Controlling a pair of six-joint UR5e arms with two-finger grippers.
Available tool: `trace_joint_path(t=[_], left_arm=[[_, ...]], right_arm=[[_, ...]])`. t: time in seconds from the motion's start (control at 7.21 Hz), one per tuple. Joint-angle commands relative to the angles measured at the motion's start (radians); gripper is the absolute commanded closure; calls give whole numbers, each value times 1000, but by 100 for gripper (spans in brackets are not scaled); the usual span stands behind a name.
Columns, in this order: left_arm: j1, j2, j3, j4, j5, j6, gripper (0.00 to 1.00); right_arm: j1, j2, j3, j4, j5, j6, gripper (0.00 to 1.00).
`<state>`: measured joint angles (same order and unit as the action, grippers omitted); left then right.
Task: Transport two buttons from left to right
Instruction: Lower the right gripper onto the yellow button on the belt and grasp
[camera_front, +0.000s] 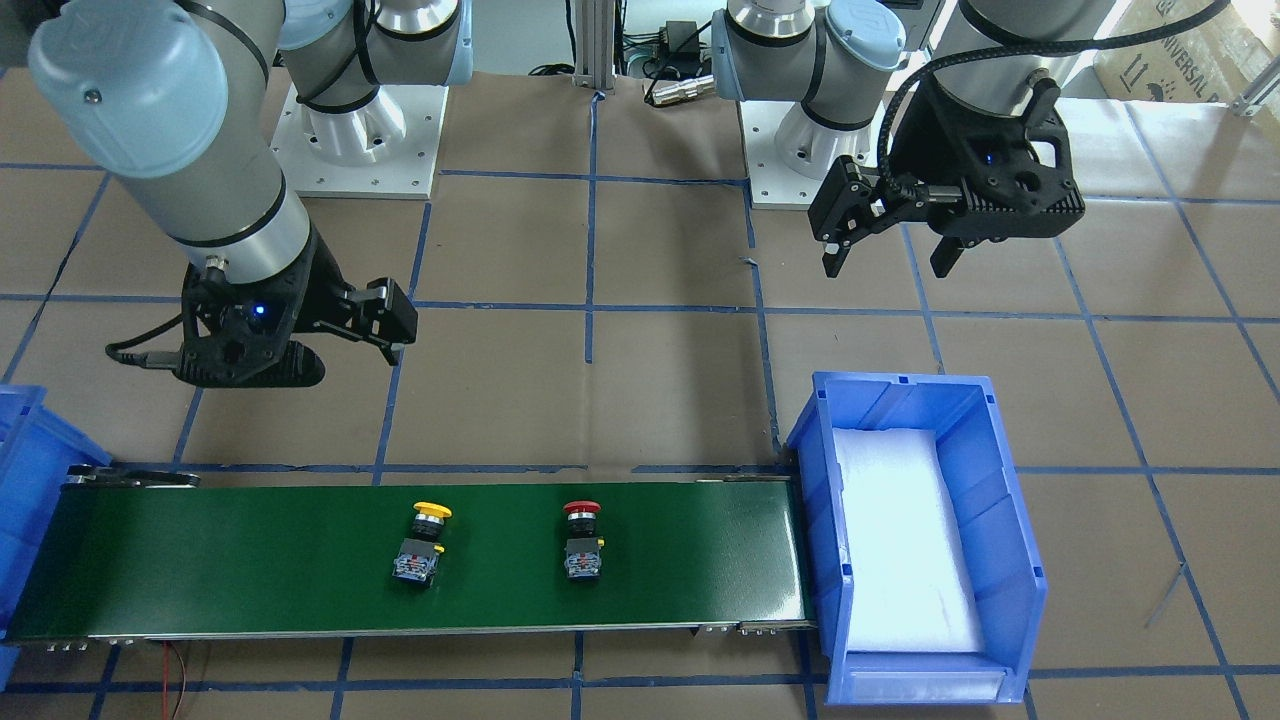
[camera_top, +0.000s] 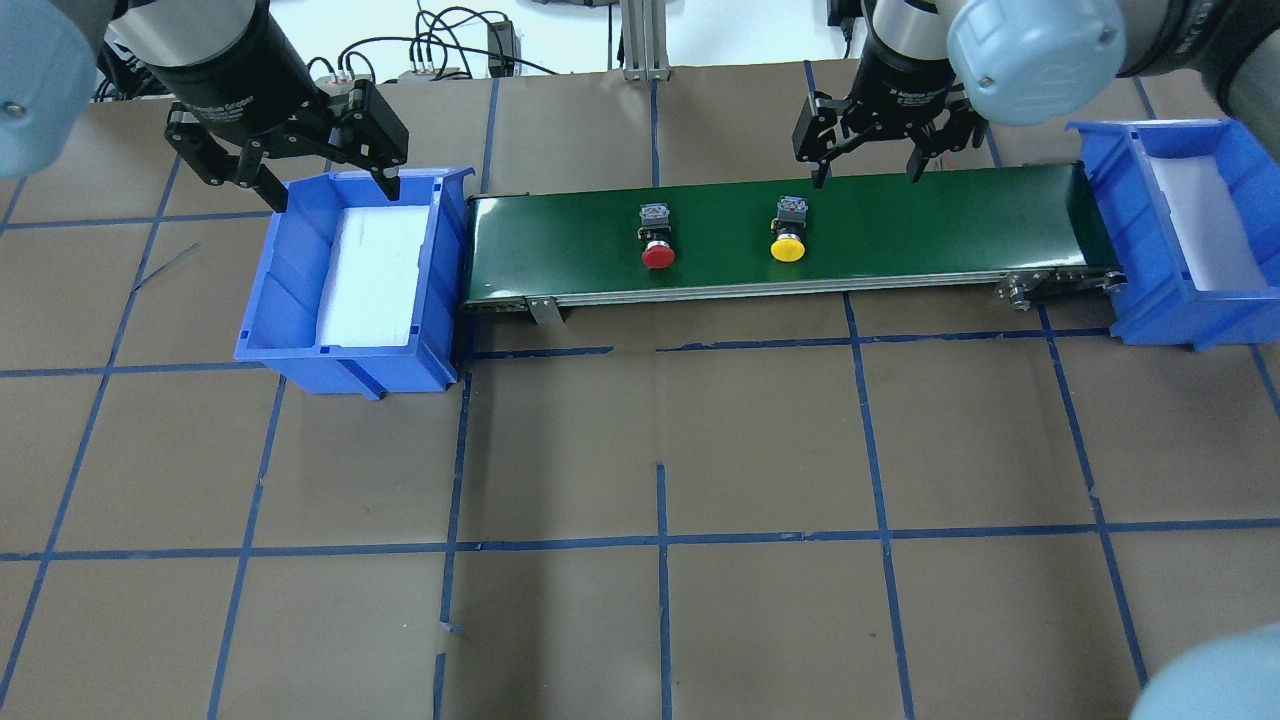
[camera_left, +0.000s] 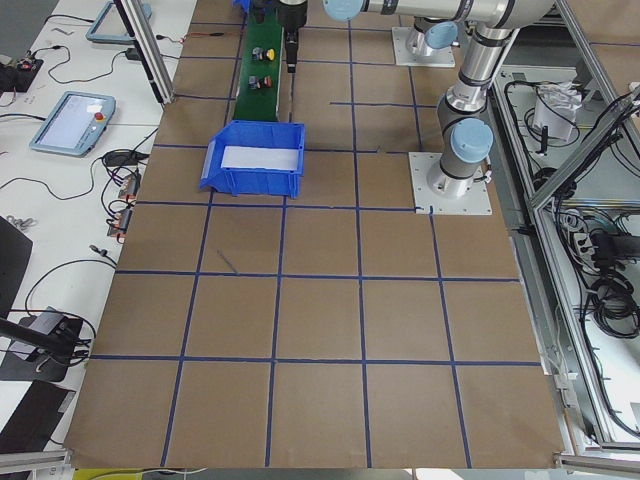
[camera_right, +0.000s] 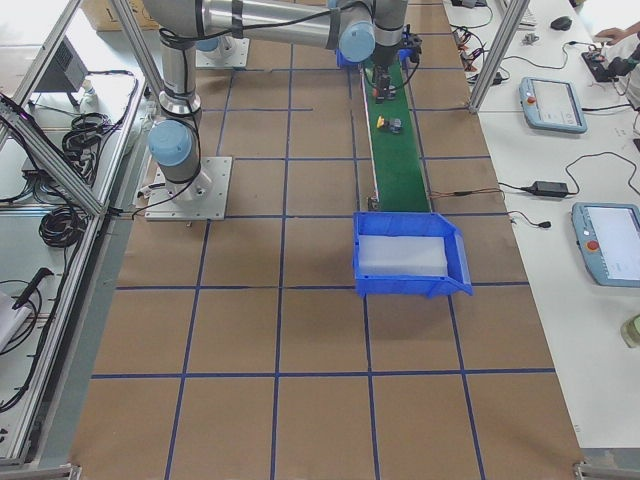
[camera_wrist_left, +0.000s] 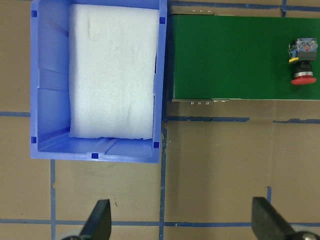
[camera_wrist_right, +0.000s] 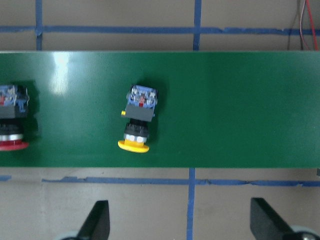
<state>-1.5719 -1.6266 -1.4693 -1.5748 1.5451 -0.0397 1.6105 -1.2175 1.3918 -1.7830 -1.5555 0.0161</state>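
**Two buttons lie on the belt, both grippers open and empty above**

The red button (camera_top: 656, 238) and the yellow button (camera_top: 788, 232) each lie on their side. The round cap points towards the robot, then comes a black collar, and the grey block with blue trim is at the far end. The yellow one also shows a small yellow tab on one side.

Both rest on a green belt (camera_top: 900, 230), apart from each other. The red one is nearer the left bin and the yellow one is further towards the robot's right. The belt runs between two blue bins. The left bin (camera_top: 270, 290) is lined with a white foam pad (camera_top: 370, 275), and the right bin (camera_top: 1120, 240) also has a white lining. Everything sits on a brown table (camera_top: 660, 600) marked into squares with blue tape. Beyond its far edge are cables and a metal post.

The left gripper (camera_top: 335, 195) hangs high over the far rim of the left bin with its fingers spread wide, holding nothing. It is well apart from the red button. The right gripper (camera_top: 866, 178) hangs above the belt's edge, also wide open and empty. The yellow button is just off to its left, not touched.
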Motion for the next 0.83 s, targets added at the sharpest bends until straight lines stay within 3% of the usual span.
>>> trace_joint_path(t=[0.0, 0.28, 0.69], left_arm=[[-32, -13, -8, -5, 3, 6, 0], [-33, -7, -12, -5, 3, 11, 0], [-33, -9, -16, -4, 1, 11, 0]], right_arm=[[-6, 157, -80, -38, 6, 21, 0], [-6, 243, -91, -47, 9, 24, 0], [-6, 274, -91, -47, 8, 21, 0]])
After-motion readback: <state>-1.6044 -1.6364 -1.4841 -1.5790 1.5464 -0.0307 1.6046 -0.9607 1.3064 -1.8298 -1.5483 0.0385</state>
